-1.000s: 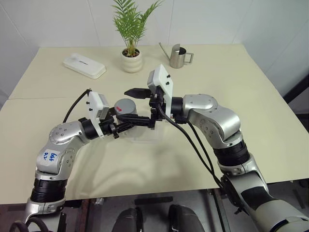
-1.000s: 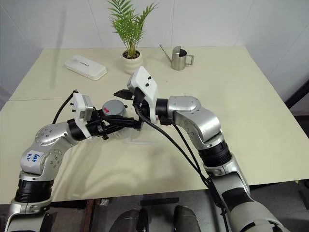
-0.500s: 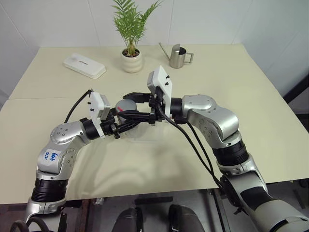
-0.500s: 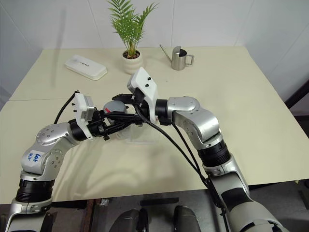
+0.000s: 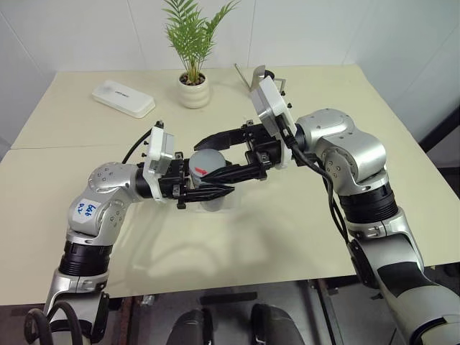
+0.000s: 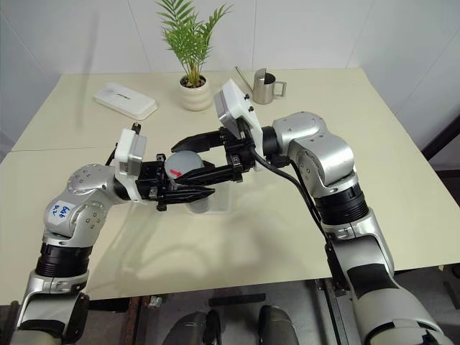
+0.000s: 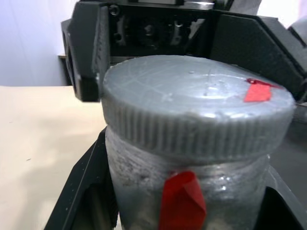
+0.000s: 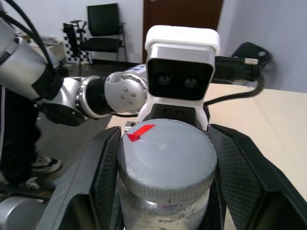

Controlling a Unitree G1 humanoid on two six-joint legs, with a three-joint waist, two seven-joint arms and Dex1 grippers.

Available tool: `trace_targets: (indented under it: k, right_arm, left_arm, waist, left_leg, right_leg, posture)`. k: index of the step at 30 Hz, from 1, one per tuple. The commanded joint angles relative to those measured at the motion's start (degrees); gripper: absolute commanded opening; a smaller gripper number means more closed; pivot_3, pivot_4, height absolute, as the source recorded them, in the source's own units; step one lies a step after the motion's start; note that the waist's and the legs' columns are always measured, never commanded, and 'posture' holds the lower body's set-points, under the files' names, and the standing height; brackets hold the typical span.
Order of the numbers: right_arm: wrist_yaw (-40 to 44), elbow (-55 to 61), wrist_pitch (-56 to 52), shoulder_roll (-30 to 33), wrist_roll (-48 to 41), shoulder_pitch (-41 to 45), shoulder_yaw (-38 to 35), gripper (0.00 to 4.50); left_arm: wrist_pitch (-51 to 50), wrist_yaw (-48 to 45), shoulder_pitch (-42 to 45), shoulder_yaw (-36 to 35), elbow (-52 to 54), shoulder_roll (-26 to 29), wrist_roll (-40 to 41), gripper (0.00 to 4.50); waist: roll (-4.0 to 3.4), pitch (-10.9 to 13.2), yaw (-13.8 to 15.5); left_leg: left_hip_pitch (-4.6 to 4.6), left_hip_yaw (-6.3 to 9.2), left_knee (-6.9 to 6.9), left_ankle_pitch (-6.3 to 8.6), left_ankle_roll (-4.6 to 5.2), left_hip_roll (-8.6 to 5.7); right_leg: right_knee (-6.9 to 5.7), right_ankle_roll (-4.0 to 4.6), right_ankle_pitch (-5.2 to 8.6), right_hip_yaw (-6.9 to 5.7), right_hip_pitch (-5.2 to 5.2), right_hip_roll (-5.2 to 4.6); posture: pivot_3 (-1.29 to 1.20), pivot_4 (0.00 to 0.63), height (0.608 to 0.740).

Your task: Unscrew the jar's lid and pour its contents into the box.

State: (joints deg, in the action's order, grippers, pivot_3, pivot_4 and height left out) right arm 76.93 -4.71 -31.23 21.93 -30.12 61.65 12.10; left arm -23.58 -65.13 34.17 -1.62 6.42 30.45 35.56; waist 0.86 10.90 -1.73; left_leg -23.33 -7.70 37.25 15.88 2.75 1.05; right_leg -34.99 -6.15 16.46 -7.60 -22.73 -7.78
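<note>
The silvery-grey jar (image 5: pixel 208 181) hangs upright just above the clear box (image 6: pixel 215 205) near the table's middle. My left gripper (image 5: pixel 210 187) comes in from the left and is shut on the jar's body, which carries a red strip (image 7: pixel 181 199). The grey lid (image 5: pixel 206 159) with its red mark (image 8: pixel 140 132) sits on the jar's mouth. My right gripper (image 5: pixel 208 159) reaches in from the right and is shut on the lid, one black finger (image 8: pixel 101 178) pressed to each side of it. The contents are hidden inside the jar.
A white plant pot (image 5: pixel 194 91) with a green palm stands at the back, a steel watering can (image 6: pixel 264 86) to its right. A flat white case (image 5: pixel 123 98) lies at the back left. Bare table runs to the right and along the front edge.
My right gripper, open over the lid a second ago, has shut on it. My left hand has lifted the jar a little and carried it to the right, with both wrists turning.
</note>
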Motion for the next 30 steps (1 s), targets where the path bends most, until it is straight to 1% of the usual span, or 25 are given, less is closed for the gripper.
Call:
trace_targets:
  k: [1,6,8,12,15,19,26,30]
  right_arm:
    - [1.7,1.8,2.1,-1.0,0.0,1.1,0.4,2.53]
    - [-0.3,1.9,1.2,-1.0,0.3,0.9,-0.3,2.53]
    - [-1.5,2.2,1.1,-0.5,1.0,0.7,-0.4,3.24]
    - [-4.3,2.1,2.6,-0.7,1.7,0.2,-1.8,4.48]
    - [-7.2,1.8,3.8,-0.4,3.0,-0.2,-2.8,4.48]
    - [-9.5,4.4,2.2,-1.1,1.6,-1.5,-3.6,4.48]
    - [-13.5,6.6,-0.2,-3.2,1.6,-2.6,-3.0,4.48]
    - [-15.1,7.0,-1.1,-4.8,2.4,-2.7,-1.3,4.48]
  left_arm:
    - [0.7,0.2,1.6,-1.7,0.5,-0.1,1.3,2.24]
    - [0.8,0.4,0.7,-2.0,0.9,0.5,1.0,2.24]
    - [-0.1,1.0,0.6,-2.5,0.7,1.3,0.9,2.24]
    - [-0.3,1.6,0.5,-2.9,0.1,2.4,0.3,2.24]
    - [0.7,2.4,0.6,-2.9,-1.3,3.0,-1.6,2.24]
    - [1.1,2.6,0.7,-2.7,-2.1,2.7,-2.1,2.24]
    - [1.5,2.9,1.9,-1.4,-2.8,1.2,-2.8,2.24]
    - [1.1,3.3,2.6,-1.0,-2.9,0.3,-2.7,2.24]
  waist:
    - [0.0,0.0,0.1]
    - [0.0,0.0,0.1]
    - [0.0,0.0,0.1]
    - [0.0,0.0,0.1]
    - [0.0,0.0,0.1]
    - [0.0,0.0,0.1]
    - [0.0,0.0,0.1]
    - [0.0,0.0,0.1]
  left_leg:
    - [0.0,0.0,0.02,0.0,0.0,0.0]
    - [-0.01,0.0,0.04,0.0,0.0,0.0]
    - [-0.01,0.01,0.04,0.01,0.0,0.0]
    - [-0.01,0.01,0.04,0.01,0.0,0.0]
    - [-0.01,0.01,0.03,0.01,0.0,-0.01]
    - [-0.01,0.01,0.03,0.01,0.0,-0.02]
    - [-0.02,0.0,0.01,0.01,-0.01,-0.01]
    - [-0.02,-0.01,0.04,0.01,-0.01,-0.01]
  right_leg:
    - [0.0,0.0,0.0,0.01,0.0,0.0]
    - [-0.01,0.0,0.0,0.04,0.0,-0.02]
    - [-0.01,0.0,0.0,0.04,0.0,-0.02]
    - [-0.01,0.0,0.0,0.05,0.0,-0.04]
    - [-0.01,0.0,0.0,0.05,0.0,-0.03]
    - [0.0,0.0,0.0,0.04,0.0,-0.04]
    - [-0.01,0.0,0.0,0.05,-0.03,-0.01]
    - [-0.03,0.0,0.0,0.06,-0.03,-0.02]
  posture:
    - [0.0,0.15,0.74]
    - [0.0,0.15,0.74]
    - [0.0,0.15,0.74]
    - [0.0,0.15,0.74]
    - [0.0,0.15,0.74]
    - [0.0,0.15,0.74]
    - [0.0,0.15,0.74]
    - [0.0,0.15,0.74]
